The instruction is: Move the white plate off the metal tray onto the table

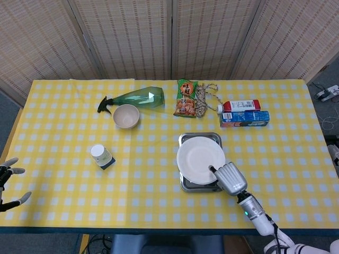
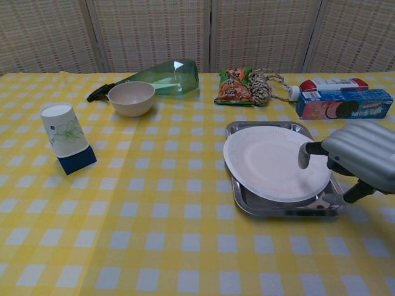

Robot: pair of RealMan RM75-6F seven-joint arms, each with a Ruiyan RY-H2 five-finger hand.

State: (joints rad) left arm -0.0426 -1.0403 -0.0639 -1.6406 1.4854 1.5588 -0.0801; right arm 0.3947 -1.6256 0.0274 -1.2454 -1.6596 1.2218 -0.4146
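The white plate (image 2: 271,161) is being carried by the metal tray (image 2: 324,203), overhanging its left rim. The right hand (image 2: 358,157) is being held over the plate's right edge; a grip cannot be confirmed. The left hand (image 1: 8,182) is being kept spread, empty, at the table's (image 1: 63,159) left edge.

Right hand (image 1: 230,179) near-right of scene, back of hand up, knuckles pointing far-left, holding nothing. One finger (image 2: 304,155) sticks out left, tip bent down; another digit (image 2: 355,192) angled down beneath palm. Right forearm (image 1: 255,212) runs from near-right edge up to wrist. Left hand (image 1: 7,182) only partly visible at far left edge in head view, fingers spread apart, empty; not seen in chest view.
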